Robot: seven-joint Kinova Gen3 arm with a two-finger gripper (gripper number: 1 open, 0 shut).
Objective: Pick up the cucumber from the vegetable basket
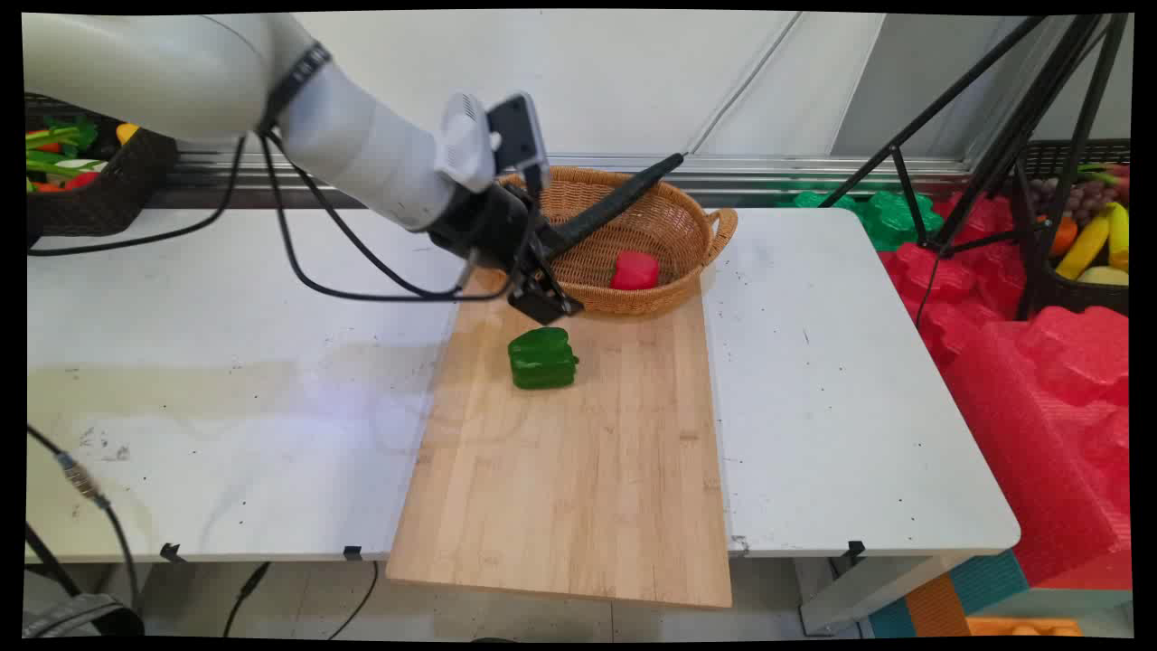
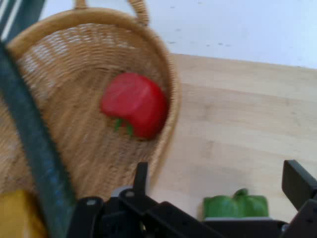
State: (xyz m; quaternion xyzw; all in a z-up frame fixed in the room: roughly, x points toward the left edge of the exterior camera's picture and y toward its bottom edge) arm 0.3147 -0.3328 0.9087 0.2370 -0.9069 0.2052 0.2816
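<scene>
My gripper (image 1: 545, 306) hangs open well above the wooden cutting board (image 1: 578, 470), at the near left rim of a wicker basket (image 1: 687, 237). A green bell pepper (image 1: 542, 359) lies on the board right below and in front of it. In the hand view this green pepper (image 2: 236, 205) shows low between the spread fingers (image 2: 141, 174) of the gripper (image 2: 218, 174), which hold nothing. A red bell pepper (image 1: 635, 270) lies inside the basket; the hand view shows the red pepper (image 2: 133, 104) against the basket's wall (image 2: 168, 99).
A dark green cucumber (image 1: 624, 194) slants over the basket. Something yellow (image 2: 15, 218) shows at the hand view's lower left. Crates of toy produce stand at the far left (image 1: 81, 181) and far right (image 1: 1085, 235). Red foam (image 1: 1039, 362) lies beside the table's right edge.
</scene>
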